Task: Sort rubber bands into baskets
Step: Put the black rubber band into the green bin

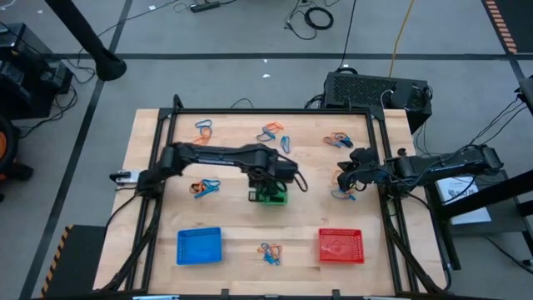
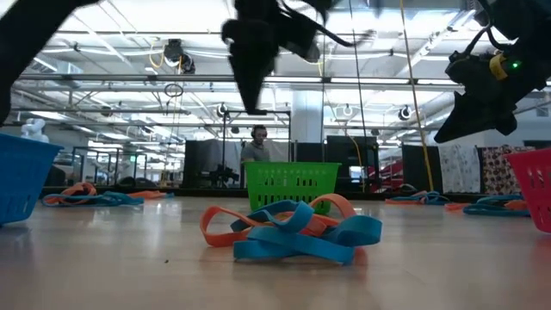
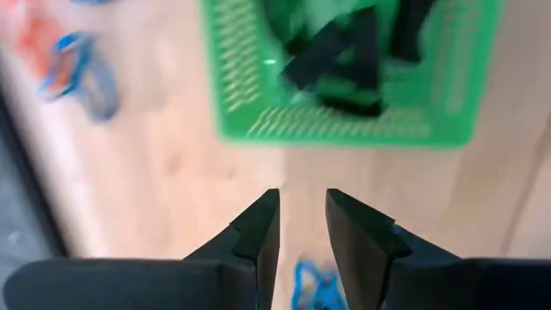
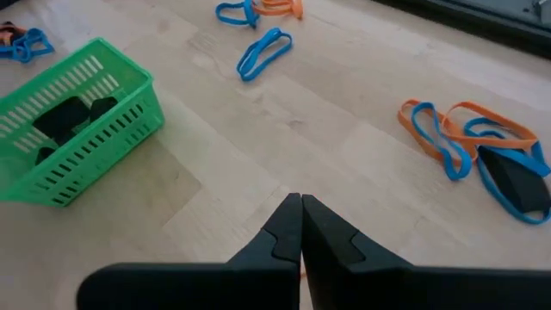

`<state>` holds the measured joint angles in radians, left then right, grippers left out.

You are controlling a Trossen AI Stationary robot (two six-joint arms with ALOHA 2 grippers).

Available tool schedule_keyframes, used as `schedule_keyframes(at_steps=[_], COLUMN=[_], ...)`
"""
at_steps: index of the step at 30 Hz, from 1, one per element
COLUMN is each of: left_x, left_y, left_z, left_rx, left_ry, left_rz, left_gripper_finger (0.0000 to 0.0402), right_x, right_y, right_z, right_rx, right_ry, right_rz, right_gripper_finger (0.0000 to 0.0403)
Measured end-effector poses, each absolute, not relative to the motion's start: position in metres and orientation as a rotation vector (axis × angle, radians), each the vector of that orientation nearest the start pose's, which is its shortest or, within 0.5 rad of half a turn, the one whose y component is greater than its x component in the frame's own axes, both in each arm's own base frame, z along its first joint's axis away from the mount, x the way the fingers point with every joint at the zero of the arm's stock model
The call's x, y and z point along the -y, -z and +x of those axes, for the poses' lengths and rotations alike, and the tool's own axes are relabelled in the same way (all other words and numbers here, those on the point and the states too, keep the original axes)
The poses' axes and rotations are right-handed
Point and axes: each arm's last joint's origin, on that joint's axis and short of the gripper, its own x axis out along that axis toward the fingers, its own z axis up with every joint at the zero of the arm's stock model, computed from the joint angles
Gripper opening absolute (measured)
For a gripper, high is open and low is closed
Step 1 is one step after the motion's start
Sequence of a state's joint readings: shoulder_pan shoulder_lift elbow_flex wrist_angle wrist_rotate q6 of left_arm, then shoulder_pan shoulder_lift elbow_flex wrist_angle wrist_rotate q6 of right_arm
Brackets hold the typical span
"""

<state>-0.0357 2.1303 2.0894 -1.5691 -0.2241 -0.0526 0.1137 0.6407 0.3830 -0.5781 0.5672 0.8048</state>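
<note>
overhead, left gripper (image 3: 301,226) parted, green basket (image 3: 344,73) below

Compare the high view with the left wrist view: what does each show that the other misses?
Only the high view shows the blue mesh basket, the red mesh basket and the right gripper. Only the left wrist view shows the left gripper open and empty, and black rubber bands inside the basket. Both show the green mesh basket.

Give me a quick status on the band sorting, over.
Left gripper above green basket, fingers slightly apart, empty. Right gripper shut, empty, over table's right side. Black bands in green basket; orange and blue bands still scattered. Nothing blocking.
</note>
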Motion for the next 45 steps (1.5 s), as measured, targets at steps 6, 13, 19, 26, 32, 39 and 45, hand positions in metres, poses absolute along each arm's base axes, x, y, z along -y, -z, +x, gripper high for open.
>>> schedule_keyframes(at_steps=[6, 13, 19, 26, 32, 39, 45], left_x=[-0.012, -0.030, -0.039, -0.037, -0.037, -0.039, -0.038], left_y=[-0.298, -0.260, -0.207, -0.165, -0.160, -0.157, -0.157], left_z=[0.338, 0.270, 0.224, 0.206, 0.206, 0.215, 0.213], left_rx=[-1.570, -1.646, -1.881, -1.928, -1.906, -1.817, -1.842], left_ry=[-0.396, -0.542, -0.577, -0.529, -0.516, -0.500, -0.489], left_rz=[0.069, -0.114, -0.321, -0.425, -0.443, -0.441, -0.420], left_gripper_finger=[0.0105, 0.0105, 0.0105, 0.0105, 0.0105, 0.0105, 0.0105], right_x=[0.000, 0.000, -0.001, -0.001, -0.001, -0.001, -0.001], right_y=[-0.178, -0.180, -0.185, -0.191, -0.192, -0.192, -0.192], right_z=[0.123, 0.126, 0.131, 0.136, 0.137, 0.137, 0.137], right_rx=[-0.614, -0.578, -0.534, -0.478, -0.474, -0.474, -0.477], right_ry=[0.691, 0.671, 0.628, 0.583, 0.577, 0.577, 0.575], right_rz=[0.502, 0.513, 0.475, 0.430, 0.405, 0.405, 0.406], right_gripper_finger=[0.0000, 0.0000, 0.0000, 0.0000, 0.0000, 0.0000, 0.0000])
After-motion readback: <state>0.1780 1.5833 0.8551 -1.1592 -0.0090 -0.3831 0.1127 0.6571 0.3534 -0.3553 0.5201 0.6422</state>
